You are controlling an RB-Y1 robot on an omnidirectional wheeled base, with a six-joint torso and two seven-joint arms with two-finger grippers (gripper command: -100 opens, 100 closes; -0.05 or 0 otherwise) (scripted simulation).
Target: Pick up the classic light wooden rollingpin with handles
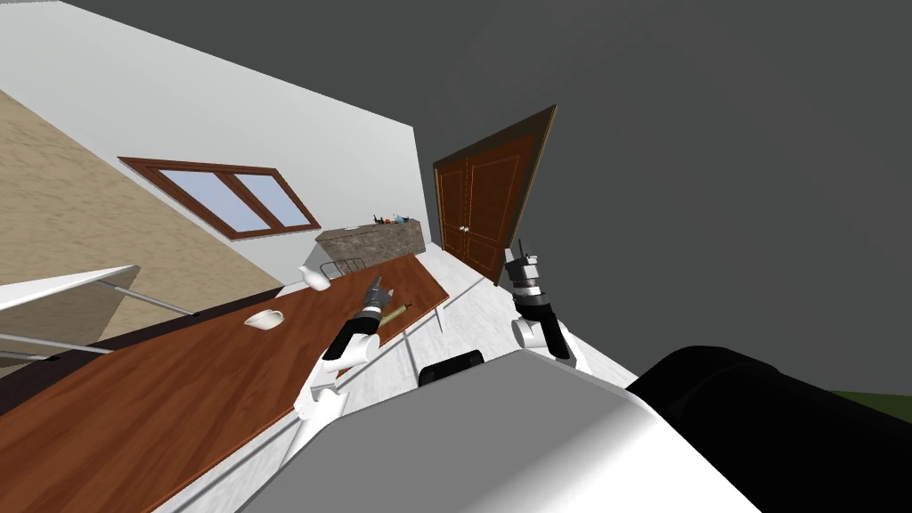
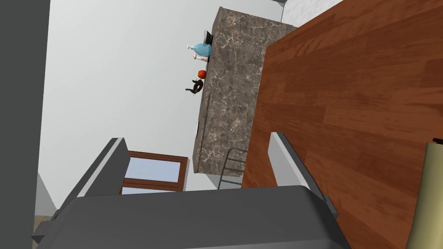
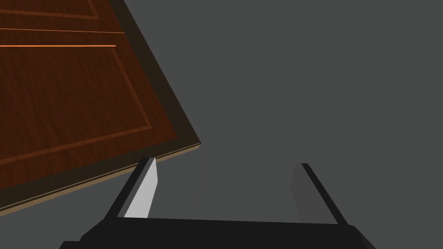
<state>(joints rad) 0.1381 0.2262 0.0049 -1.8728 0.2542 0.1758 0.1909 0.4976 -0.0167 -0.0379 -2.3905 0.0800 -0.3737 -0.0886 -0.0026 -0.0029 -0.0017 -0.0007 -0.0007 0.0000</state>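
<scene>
A pale wooden rolling pin (image 1: 394, 312) lies on the long brown wooden table (image 1: 178, 374) close to its near edge. My left gripper (image 1: 378, 287) hovers over the table just beside and above the pin, open, with nothing between its fingers. In the left wrist view the pin (image 2: 426, 199) shows as a pale cylinder off to one side of the open left gripper (image 2: 197, 162), outside its fingers. My right gripper (image 1: 518, 254) is raised to the right of the table toward the brown door, and in the right wrist view the right gripper (image 3: 223, 188) stands open and empty.
Two white dishes (image 1: 264, 319) (image 1: 313, 279) sit on the table farther left. A dark marble counter (image 1: 374, 240) with small items stands past the table's far end, with a wire chair back (image 1: 343, 265) before it. A brown double door (image 1: 485, 209) is at right.
</scene>
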